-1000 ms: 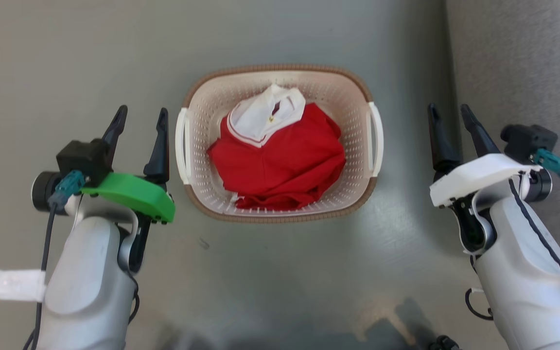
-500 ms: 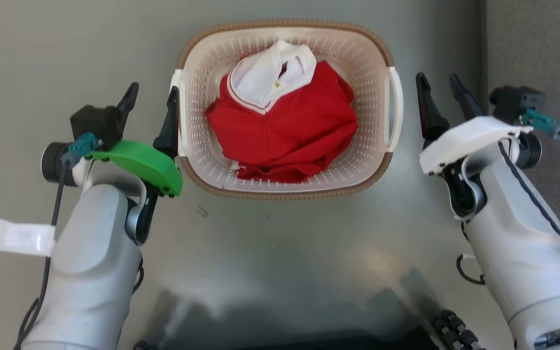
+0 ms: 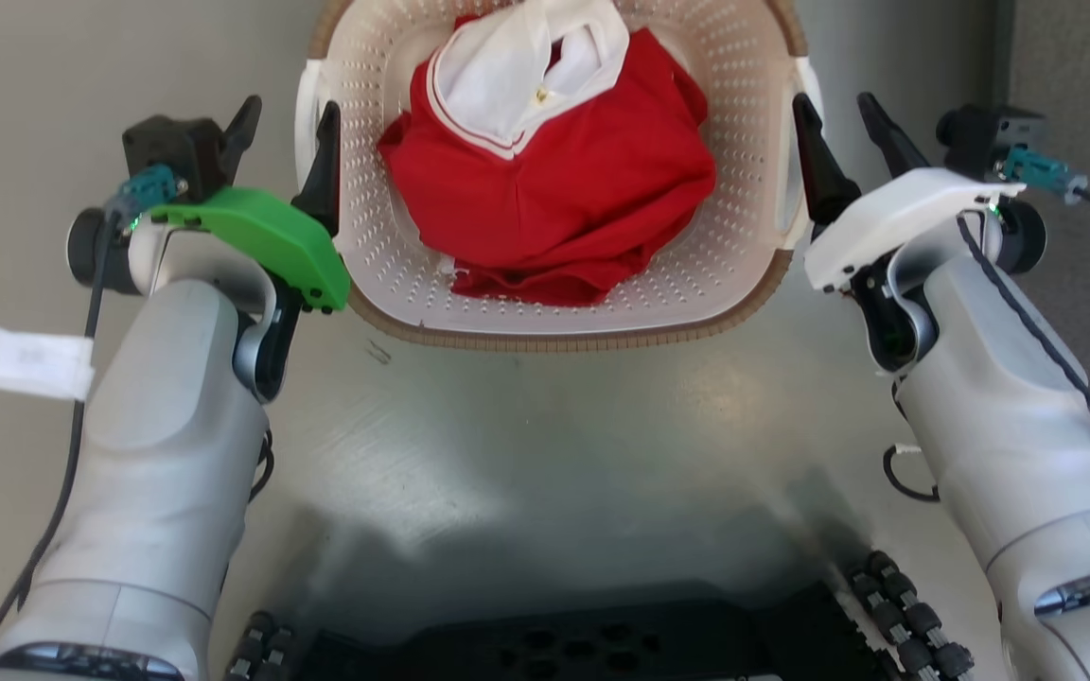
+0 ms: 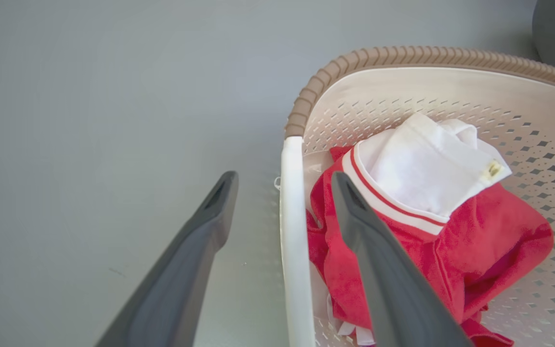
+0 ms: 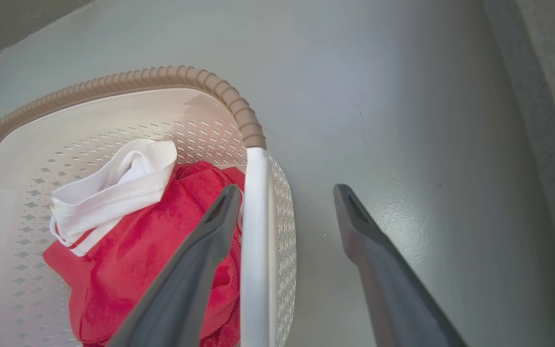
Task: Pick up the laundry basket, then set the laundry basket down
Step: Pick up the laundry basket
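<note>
while we look down at the grey floor, the laundry basket stands on it straight ahead of us, between our two arms, with a red and white shirt heaped inside. our left gripper is spread wide and straddles the basket's left white handle: the inner finger reaches inside beside the shirt, the outer finger hangs outside over the floor, and gaps show on both sides of the handle. our right gripper is spread the same way across the right white handle, one finger within, one without; its inner finger lies just beside the handle, and we cannot tell whether it touches.
</note>
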